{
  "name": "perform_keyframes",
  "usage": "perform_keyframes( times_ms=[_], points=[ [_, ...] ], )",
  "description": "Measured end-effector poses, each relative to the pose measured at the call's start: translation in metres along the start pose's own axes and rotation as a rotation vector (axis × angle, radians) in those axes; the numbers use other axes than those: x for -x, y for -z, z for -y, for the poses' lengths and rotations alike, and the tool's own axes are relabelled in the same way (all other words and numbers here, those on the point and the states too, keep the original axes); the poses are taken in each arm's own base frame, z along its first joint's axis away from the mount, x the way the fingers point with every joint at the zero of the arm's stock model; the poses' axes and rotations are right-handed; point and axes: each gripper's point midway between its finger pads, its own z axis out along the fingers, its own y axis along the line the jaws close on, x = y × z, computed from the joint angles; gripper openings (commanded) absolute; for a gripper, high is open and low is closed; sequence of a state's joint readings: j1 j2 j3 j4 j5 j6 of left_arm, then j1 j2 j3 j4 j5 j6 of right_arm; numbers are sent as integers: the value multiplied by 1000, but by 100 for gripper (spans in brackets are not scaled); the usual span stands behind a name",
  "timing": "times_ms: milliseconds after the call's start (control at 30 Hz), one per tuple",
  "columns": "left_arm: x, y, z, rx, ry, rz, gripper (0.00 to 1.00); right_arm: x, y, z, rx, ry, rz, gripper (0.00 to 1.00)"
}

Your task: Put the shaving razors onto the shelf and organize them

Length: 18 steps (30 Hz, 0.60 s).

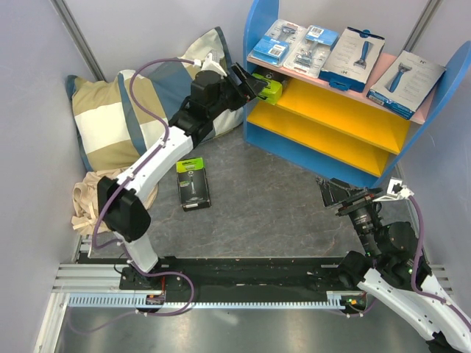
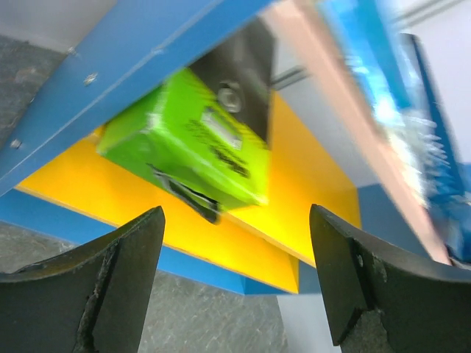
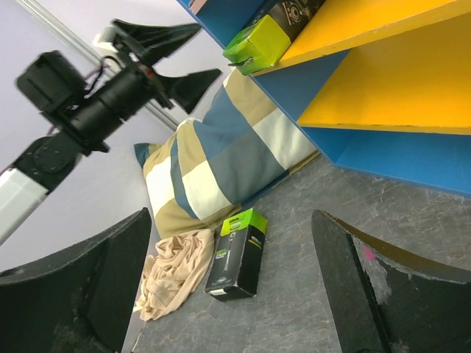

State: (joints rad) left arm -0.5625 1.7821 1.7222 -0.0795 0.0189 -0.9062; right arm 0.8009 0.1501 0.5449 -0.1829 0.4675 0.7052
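The right gripper (image 1: 329, 191) is being held open and empty at near right while a green box (image 1: 270, 90) is being released onto the shelf (image 1: 259, 33), middle tier, left end, by the open left gripper (image 1: 251, 81); the floor box (image 1: 193, 184) is probably to be grasped next.

Six razor packs, two of each of three kinds; two blue-carded packs, the nearer blister pack (image 1: 276, 40) and the farther blister pack (image 1: 314, 48), both up and to the right of the left hand (image 2: 235, 213); two white ones, the inner white box (image 1: 357, 55) and the outer white box (image 1: 406, 82), farther still to that hand's right; two black-and-green ones, the first green box (image 2: 199, 147) straight ahead of the left hand, the second green box (image 3: 237, 254) ahead of the right hand (image 3: 229, 215); one shelf (image 1: 259, 29) with three boards, one pink, two yellow; one cushion (image 1: 110, 118); one beige cloth (image 1: 82, 202); two arms, two hands
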Motion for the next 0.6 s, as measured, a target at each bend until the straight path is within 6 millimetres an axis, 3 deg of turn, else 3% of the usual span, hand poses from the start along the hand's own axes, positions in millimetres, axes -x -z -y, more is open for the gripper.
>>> perform_keyframes(
  times_ms=[200,333,467,600],
  points=[
    [30,42,42,-98,-96,50,86,-7,-4,2,-11,16,-24,98],
    [42,71,54,-112,-183,56,87,-23,-14,3,-29,61,-87,98],
    [46,92,46,-86,-253,31,89,-48,-34,0,-50,142,-198,98],
    [35,106,7,-14,-279,-35,90,-82,-59,-9,-46,216,-339,98]
  ],
)
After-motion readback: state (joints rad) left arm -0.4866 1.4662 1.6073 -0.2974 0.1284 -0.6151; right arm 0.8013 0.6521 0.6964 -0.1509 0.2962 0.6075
